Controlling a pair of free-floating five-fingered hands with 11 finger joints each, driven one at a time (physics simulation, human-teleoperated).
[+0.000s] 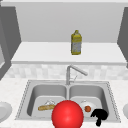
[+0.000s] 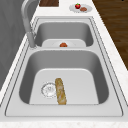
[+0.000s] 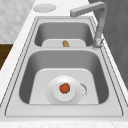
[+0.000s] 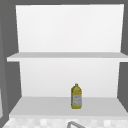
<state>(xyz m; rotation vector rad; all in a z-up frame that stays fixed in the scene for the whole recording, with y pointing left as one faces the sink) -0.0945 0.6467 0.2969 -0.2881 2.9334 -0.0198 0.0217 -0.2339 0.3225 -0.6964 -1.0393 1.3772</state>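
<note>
Low, right hand [image 1: 100, 115] curled beside plate [image 1: 93, 104].

Front cam faces the double sink [image 1: 67, 100] head-on from the counter edge, slightly above, far enough back to take in the shelf [image 1: 67, 56] with the yellow bottle [image 1: 76, 43]. Left and right side cams look along the sink from either end, close and steep (each sees the near basin large, the far one behind). Upper cam faces the shelves [image 4: 67, 106] straight on; shares bottle [image 4: 76, 96] and faucet [image 4: 73, 124] tip with front.
</note>
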